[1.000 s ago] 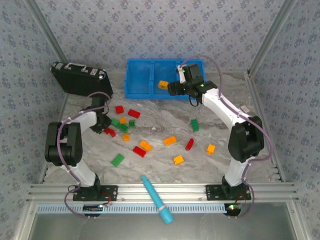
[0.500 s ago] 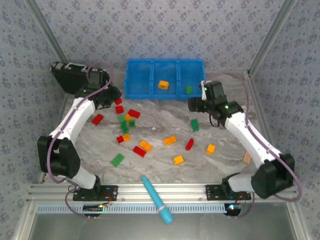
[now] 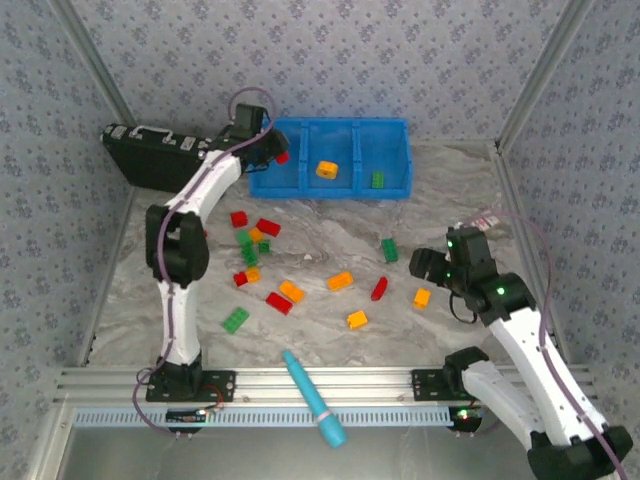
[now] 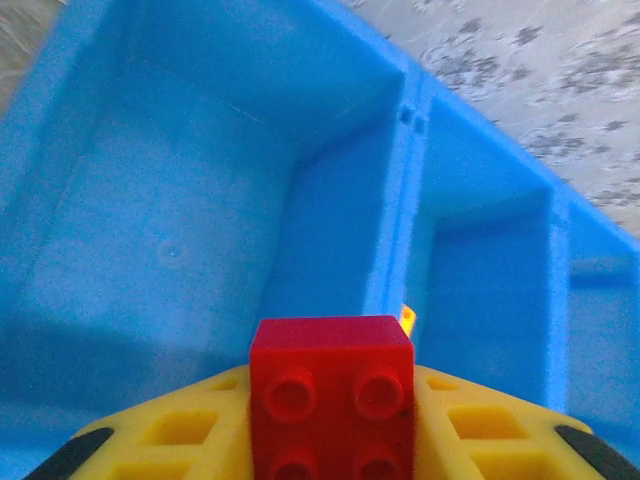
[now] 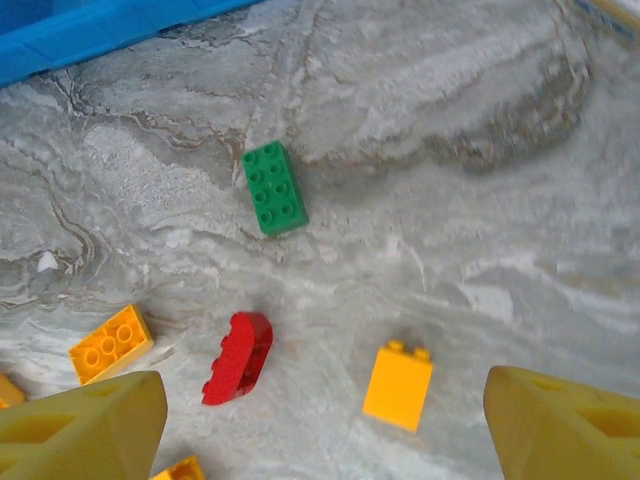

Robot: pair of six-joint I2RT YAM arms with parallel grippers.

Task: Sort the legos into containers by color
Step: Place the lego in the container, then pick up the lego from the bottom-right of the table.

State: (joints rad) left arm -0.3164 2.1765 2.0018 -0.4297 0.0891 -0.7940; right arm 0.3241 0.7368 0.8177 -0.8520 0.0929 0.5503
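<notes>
My left gripper (image 3: 274,155) hangs over the left compartment of the blue bin (image 3: 330,192), shut on a red brick (image 3: 283,157). In the left wrist view that red brick (image 4: 332,395) sits studs up between the yellow fingers (image 4: 160,445), above the bin's bare floor (image 4: 150,250). An orange brick (image 3: 326,169) lies in the middle compartment and a green one (image 3: 378,179) in the right. My right gripper (image 3: 425,266) is open above the table. Below it lie an orange brick (image 5: 398,387), a curved red brick (image 5: 238,357) and a green brick (image 5: 274,187).
Several red, orange and green bricks are scattered over the marble table (image 3: 320,240), mostly left of centre. A black case (image 3: 150,155) sits at the back left beside the bin. A light-blue pen-like tool (image 3: 313,397) lies at the near edge.
The left arm swung from the table up to the bin, carrying a red brick. The right arm pulled back from the bin to the front right, leaving an orange brick in the middle compartment.
</notes>
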